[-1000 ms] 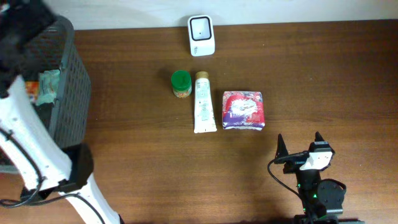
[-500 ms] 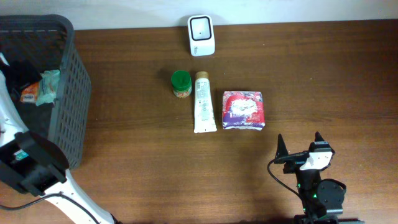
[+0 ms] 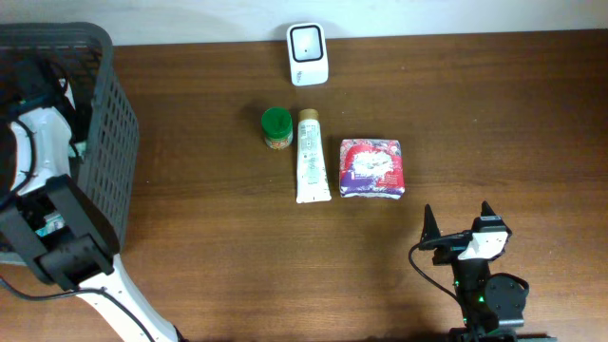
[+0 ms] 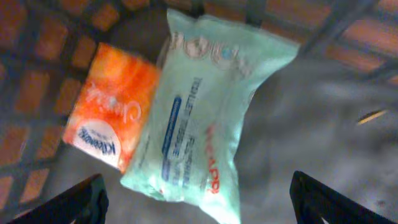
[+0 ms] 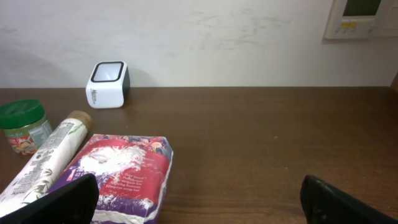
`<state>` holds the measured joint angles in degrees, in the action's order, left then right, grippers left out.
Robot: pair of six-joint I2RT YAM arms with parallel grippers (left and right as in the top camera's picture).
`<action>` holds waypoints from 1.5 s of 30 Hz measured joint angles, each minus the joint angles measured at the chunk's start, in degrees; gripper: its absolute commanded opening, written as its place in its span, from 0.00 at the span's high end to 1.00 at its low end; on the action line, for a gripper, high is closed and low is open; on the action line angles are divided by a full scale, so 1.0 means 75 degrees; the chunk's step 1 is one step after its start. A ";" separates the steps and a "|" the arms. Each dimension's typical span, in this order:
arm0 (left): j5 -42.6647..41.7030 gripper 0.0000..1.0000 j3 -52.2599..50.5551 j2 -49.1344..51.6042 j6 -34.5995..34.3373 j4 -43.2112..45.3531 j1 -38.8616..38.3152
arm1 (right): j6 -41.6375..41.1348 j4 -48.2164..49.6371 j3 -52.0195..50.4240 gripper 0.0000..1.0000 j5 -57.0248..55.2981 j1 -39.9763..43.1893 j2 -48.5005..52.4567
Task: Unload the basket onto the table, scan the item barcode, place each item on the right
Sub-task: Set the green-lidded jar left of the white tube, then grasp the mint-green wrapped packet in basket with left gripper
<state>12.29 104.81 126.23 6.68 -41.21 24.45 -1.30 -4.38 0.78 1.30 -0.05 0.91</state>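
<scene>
The left tool hangs inside the dark mesh basket at the upper left of the overhead view. Its fingers are spread to the two lower corners of its own camera's frame and pinch nothing. Below it on the basket floor lie a mint-green wet-tissue pack and, touching its left edge, an orange Kleenex pack. Both lie flat and loose, which suggests the basket holds the items still to be scanned.

Three things sit in a row at the centre of the table: a green-lidded jar, a white tube just beside it, and a purple and red soft pack to the right. The white barcode scanner stands above them at the table's far edge with its dark window turned upward, so an item would likely be held code-down over it. The right tool rests at the lower right, spread wide and empty, pointing toward the soft pack; the next item to scan is probably one from the basket
</scene>
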 measured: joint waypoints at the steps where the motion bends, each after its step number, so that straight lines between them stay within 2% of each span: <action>1: 0.0035 0.22 -0.0102 0.0000 0.0003 0.0172 0.0000 | 0.0000 0.0000 0.0000 0.02 0.0000 0.0000 0.0000; 2: 0.0067 0.25 -0.0166 0.0000 0.0009 0.0274 0.0000 | -0.0003 0.0000 0.0000 0.01 0.0000 0.0000 0.0000; 8: 0.0163 0.24 -0.0227 0.0000 0.0052 0.0219 0.0000 | 0.0000 -0.0003 0.0000 0.01 0.0000 0.0000 0.0000; 9: 0.0169 0.28 -0.0277 0.0000 0.0052 0.0224 0.0000 | 0.0000 -0.0003 0.0000 0.01 0.0000 0.0000 0.0000; 10: 0.0169 0.36 -0.0347 0.0003 0.0052 0.0219 0.0012 | 0.0003 0.0000 0.0000 0.01 0.0000 0.0000 0.0000; 12: 0.0172 0.64 -0.0417 0.0114 0.0087 0.0189 0.0064 | 0.0003 -0.0003 0.0000 0.01 0.0000 0.0000 0.0000; 15: 0.0230 1.00 -0.0437 0.0344 0.0055 0.0090 0.0102 | 0.0006 -0.0003 0.0000 0.01 0.0000 0.0000 0.0000; 19: 0.0399 1.00 0.0076 0.0358 0.0020 -0.0592 0.0093 | 0.0003 -0.0003 0.0000 0.01 0.0000 0.0000 0.0000; 23: 0.0455 1.00 0.0935 0.0055 -0.0417 -0.1169 0.0093 | 0.0006 0.0000 0.0000 0.01 0.0000 0.0000 0.0000; 27: 0.0248 1.00 0.1087 -0.1346 -0.0793 -0.1163 0.0093 | 0.0003 0.0000 0.0000 0.01 0.0000 0.0000 0.0000; 31: 0.0050 1.00 0.1265 -0.2911 -0.1550 -0.0863 0.0093 | 0.0000 -0.0003 0.0000 0.02 0.0000 0.0000 0.0000; 32: -0.0035 0.93 0.1268 -0.3150 -0.1652 -0.0833 0.0093 | 0.0000 0.0000 0.0000 0.01 0.0000 0.0000 0.0000; 33: -0.0079 0.79 0.1268 -0.3249 -0.1676 -0.0839 0.0093 | 0.0006 0.0000 0.0000 0.01 0.0000 0.0000 0.0000; 34: -0.0137 0.46 0.1271 -0.3284 -0.1760 -0.0883 0.0093 | 0.0000 -0.0003 0.0000 0.01 0.0000 0.0000 0.0000; 36: -0.0198 0.18 0.1259 -0.3229 -0.1789 -0.1265 0.0093 | 0.0006 0.0000 0.0000 0.01 0.0000 0.0000 0.0000; 38: -0.0216 0.09 0.1253 -0.3118 -0.1638 -0.1737 0.0096 | 0.0000 0.0000 0.0000 0.01 0.0000 0.0000 0.0000; 42: -0.0207 0.10 0.1247 -0.2189 -0.1192 -0.2970 0.0175 | 0.0003 -0.0003 0.0000 0.01 0.0000 0.0000 0.0000; 45: -0.0163 0.11 0.1142 -0.0831 -0.1032 -0.4030 0.0417 | 0.0003 0.0000 0.0000 0.01 0.0000 0.0000 0.0000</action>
<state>11.07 113.38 120.01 -1.06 -71.44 27.57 -1.28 -4.38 0.78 1.30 -0.05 0.91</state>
